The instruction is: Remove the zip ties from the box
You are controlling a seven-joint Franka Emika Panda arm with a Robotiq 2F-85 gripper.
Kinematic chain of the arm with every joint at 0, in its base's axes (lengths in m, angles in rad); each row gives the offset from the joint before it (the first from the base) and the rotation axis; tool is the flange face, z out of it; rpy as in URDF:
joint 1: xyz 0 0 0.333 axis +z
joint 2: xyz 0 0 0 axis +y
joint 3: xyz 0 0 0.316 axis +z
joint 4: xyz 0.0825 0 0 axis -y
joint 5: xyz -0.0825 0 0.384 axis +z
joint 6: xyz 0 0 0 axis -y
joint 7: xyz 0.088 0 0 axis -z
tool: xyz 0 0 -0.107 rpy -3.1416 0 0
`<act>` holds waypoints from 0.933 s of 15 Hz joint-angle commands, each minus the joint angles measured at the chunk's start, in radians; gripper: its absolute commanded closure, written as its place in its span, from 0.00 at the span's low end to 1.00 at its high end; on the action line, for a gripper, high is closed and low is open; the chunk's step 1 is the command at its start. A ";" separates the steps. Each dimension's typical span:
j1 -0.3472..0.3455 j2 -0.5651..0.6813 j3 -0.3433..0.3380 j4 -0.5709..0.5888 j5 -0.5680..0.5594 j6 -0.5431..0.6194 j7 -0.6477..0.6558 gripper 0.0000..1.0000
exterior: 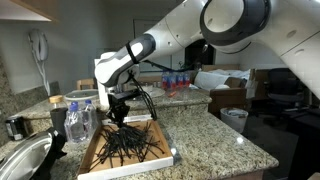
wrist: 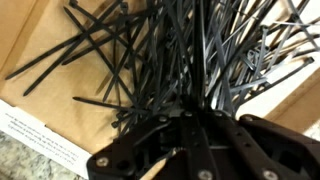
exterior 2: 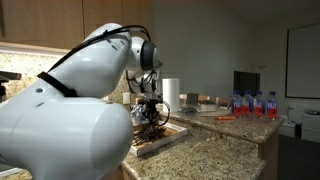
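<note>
A shallow cardboard box (exterior: 130,166) lies on the granite counter and holds a loose heap of black zip ties (exterior: 128,145). My gripper (exterior: 122,103) hangs just above the box, shut on a bundle of zip ties that fans down into the heap. In the wrist view the jaws (wrist: 195,112) are closed around many ties (wrist: 150,50), with bare box floor (wrist: 55,105) to the left. In an exterior view the gripper (exterior 2: 152,110) stands over the box (exterior 2: 160,143); the arm hides much of it.
Clear bottles (exterior: 82,115) stand close beside the box. A metal lid or tray (exterior: 20,160) lies at the counter's end. Water bottles (exterior: 178,80) and an open carton (exterior: 228,90) are behind. A paper towel roll (exterior 2: 170,95) stands on the counter.
</note>
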 commanded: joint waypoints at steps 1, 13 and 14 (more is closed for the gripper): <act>0.018 -0.068 -0.010 0.014 0.019 -0.062 0.024 0.92; -0.020 -0.177 -0.002 -0.079 0.093 -0.077 0.167 0.92; -0.024 -0.188 -0.005 -0.094 0.100 -0.068 0.188 0.92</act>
